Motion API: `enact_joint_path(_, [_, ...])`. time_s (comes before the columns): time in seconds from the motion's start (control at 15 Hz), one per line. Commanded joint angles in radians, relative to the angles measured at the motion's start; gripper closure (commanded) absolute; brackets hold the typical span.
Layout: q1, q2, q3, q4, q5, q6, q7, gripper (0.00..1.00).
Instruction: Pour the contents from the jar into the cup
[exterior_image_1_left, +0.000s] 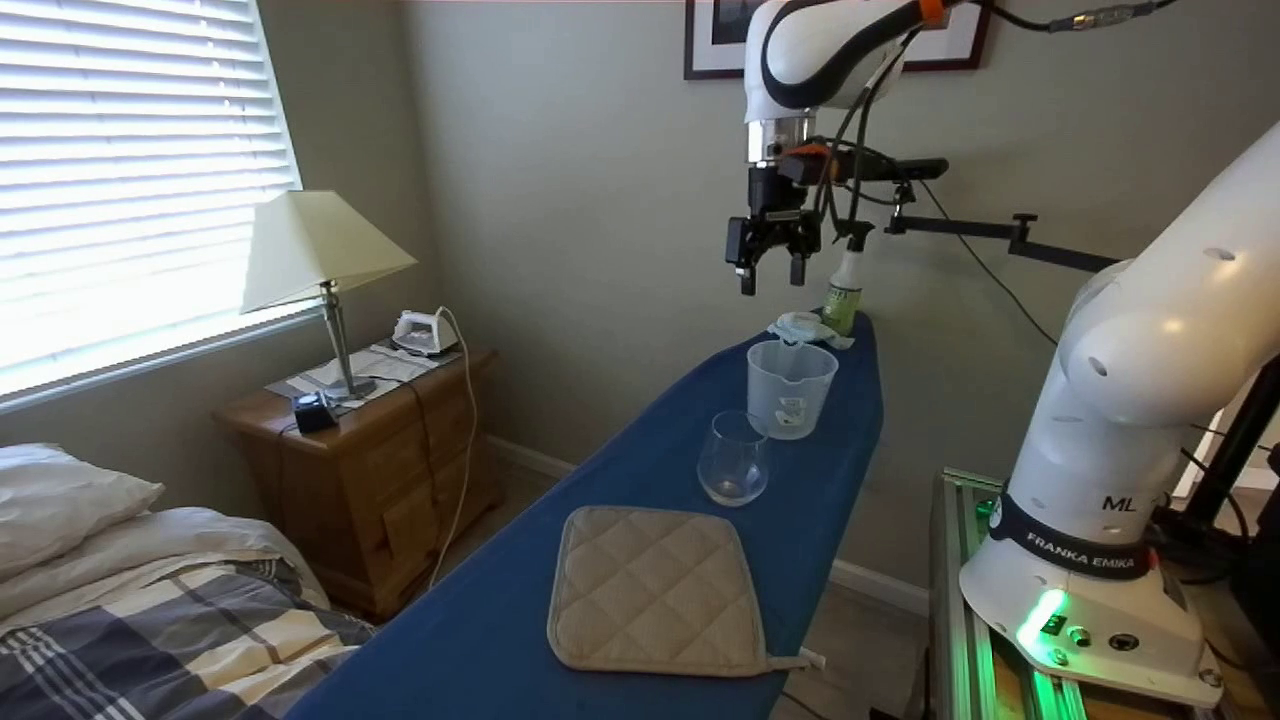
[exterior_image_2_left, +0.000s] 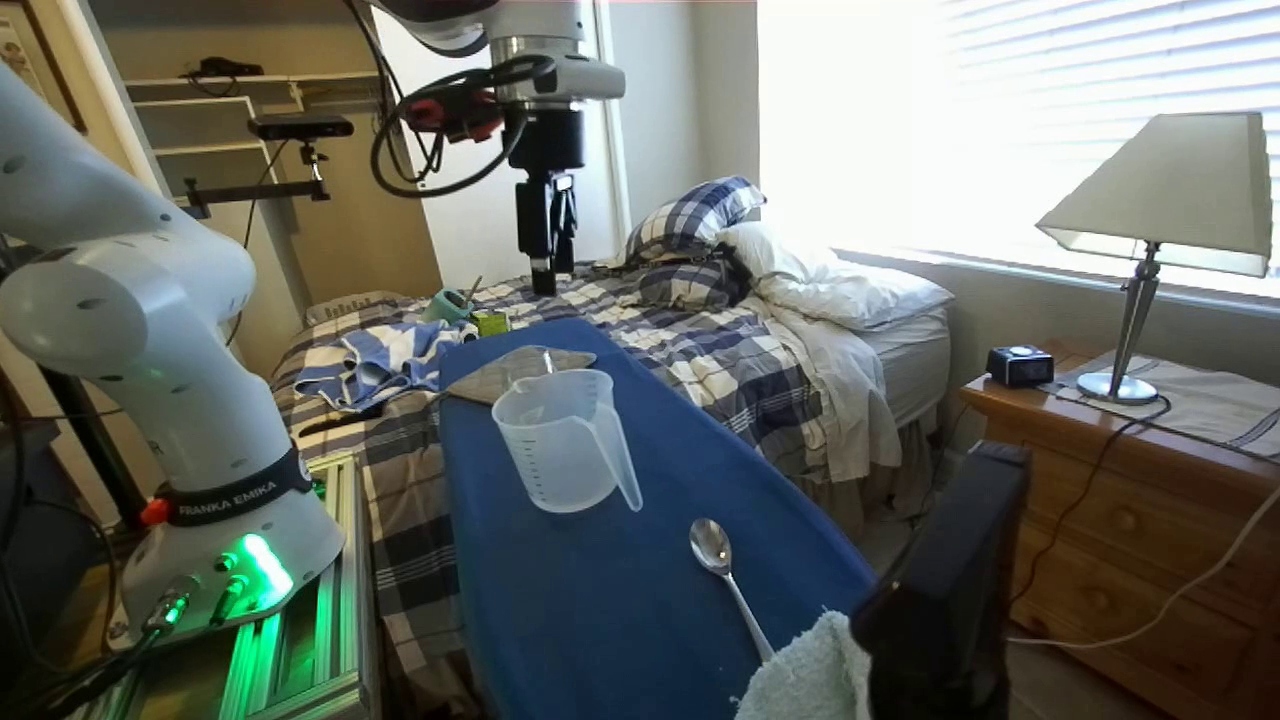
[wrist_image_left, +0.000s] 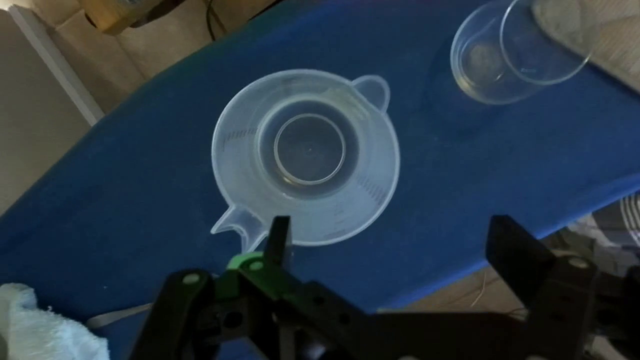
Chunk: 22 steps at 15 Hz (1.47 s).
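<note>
The gripper (exterior_image_1_left: 773, 276) is held above the ironing board (exterior_image_1_left: 480, 640), pointed downward, and its two fingers are spread wide, with nothing gripped between them. Beneath it, well apart in both exterior views, a frosted plastic measuring jug (exterior_image_1_left: 790, 395) is stood upright on the blue cover (its contents cannot be made out). In the wrist view its rim is partly overlapped by one fingertip (wrist_image_left: 278, 240); the handle (wrist_image_left: 245, 220) is seen just beside that fingertip, and the pouring lip is turned away from the gripper. Past the jug from the gripper, a clear stemless glass (exterior_image_1_left: 733, 465) is stood upright, near a quilted pot holder (exterior_image_1_left: 655, 595) laid flat. Off to the gripper's other side, a metal spoon (exterior_image_2_left: 717, 562) is laid, its handle reaching a white cloth (exterior_image_1_left: 803, 328), beside which a spray bottle (exterior_image_1_left: 843, 295) is placed.
</note>
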<state>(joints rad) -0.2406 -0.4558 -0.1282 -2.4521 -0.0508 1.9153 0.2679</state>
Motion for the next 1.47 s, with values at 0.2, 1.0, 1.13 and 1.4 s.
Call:
enact_joint_path(0.2, [-0.120,0.137,-0.075,0.129,-0.016,0.087,0.164,0.00])
enact_joint_path(1.0, [-0.176,0.249,-0.160,0.133,-0.032,0.092,0.238,0.00])
enact_joint_path(1.13, [-0.176,0.253,-0.160,0.136,-0.033,0.092,0.240,0.00])
enact_joint_path(1.4, [-0.191,0.331,-0.192,0.143,-0.012,0.119,0.273,0.00])
